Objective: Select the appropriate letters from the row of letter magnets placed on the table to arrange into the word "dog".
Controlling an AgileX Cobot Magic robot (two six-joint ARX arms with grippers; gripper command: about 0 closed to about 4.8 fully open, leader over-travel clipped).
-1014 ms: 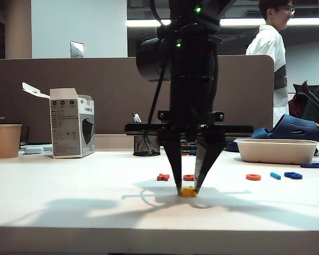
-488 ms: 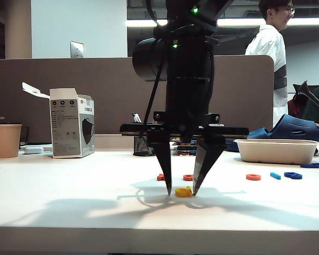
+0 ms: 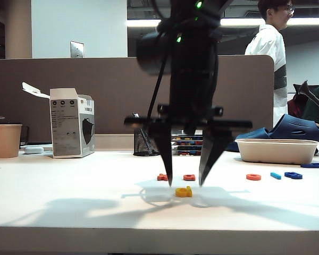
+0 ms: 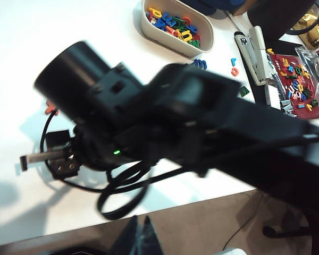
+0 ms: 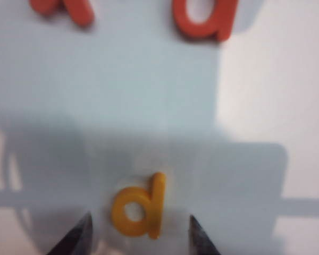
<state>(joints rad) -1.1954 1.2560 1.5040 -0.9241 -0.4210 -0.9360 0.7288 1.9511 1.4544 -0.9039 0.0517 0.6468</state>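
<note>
My right gripper point(image 3: 185, 184) spread apart above yellow d point(image 3: 184, 192) (set down, first letter); left gripper unseen.

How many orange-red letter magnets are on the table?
3: two small flat orange-red plastic letters lie behind the yellow plastic "d"; an orange-red ring "o" lies farther right. None seems hidden.

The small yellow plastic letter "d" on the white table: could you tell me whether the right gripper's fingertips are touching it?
Apart. In the exterior view the right gripper hangs open above the yellow "d", with bare white table visible between tips and letter.
</note>
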